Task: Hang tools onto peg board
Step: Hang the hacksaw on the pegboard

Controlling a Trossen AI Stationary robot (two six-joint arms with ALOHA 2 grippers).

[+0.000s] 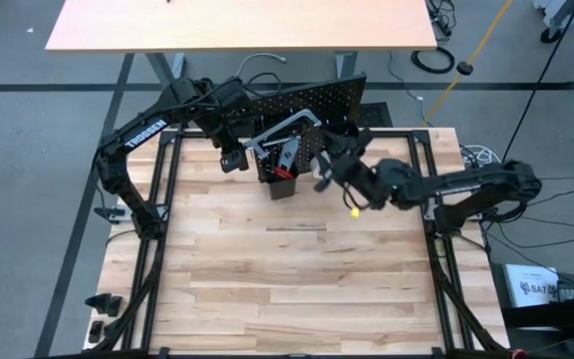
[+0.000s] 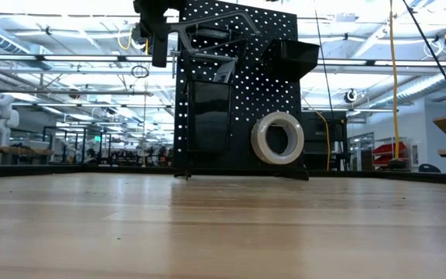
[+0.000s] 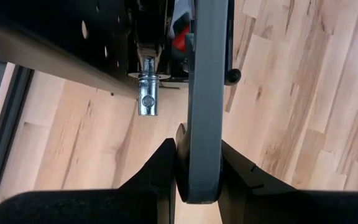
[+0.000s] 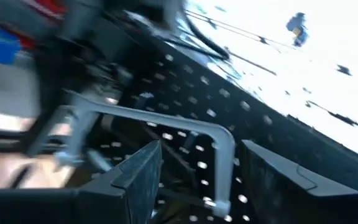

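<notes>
High view: my left gripper (image 3: 197,171) jaws clamp the grey hacksaw at the peg board (image 1: 317,100).
Right gripper (image 1: 325,170): jaws part open, empty.
Done: white tape roll (image 2: 278,138) hung; tabletop (image 1: 297,269) holds no loose tools I can see.

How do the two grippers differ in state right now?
The left gripper is shut on the grey hacksaw; the right gripper is part open, holding nothing. The left grips one end of the hacksaw; the right only faces its bent frame. Both are at the peg board.

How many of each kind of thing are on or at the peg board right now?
Grey hacksaw: 1, held at the board by the left gripper
White tape roll: 1, hanging on the peg board
Black bins: 2, on the board
Total: 4; bin contents too hidden to count.
Right gripper is moving nearby, part open.
</notes>
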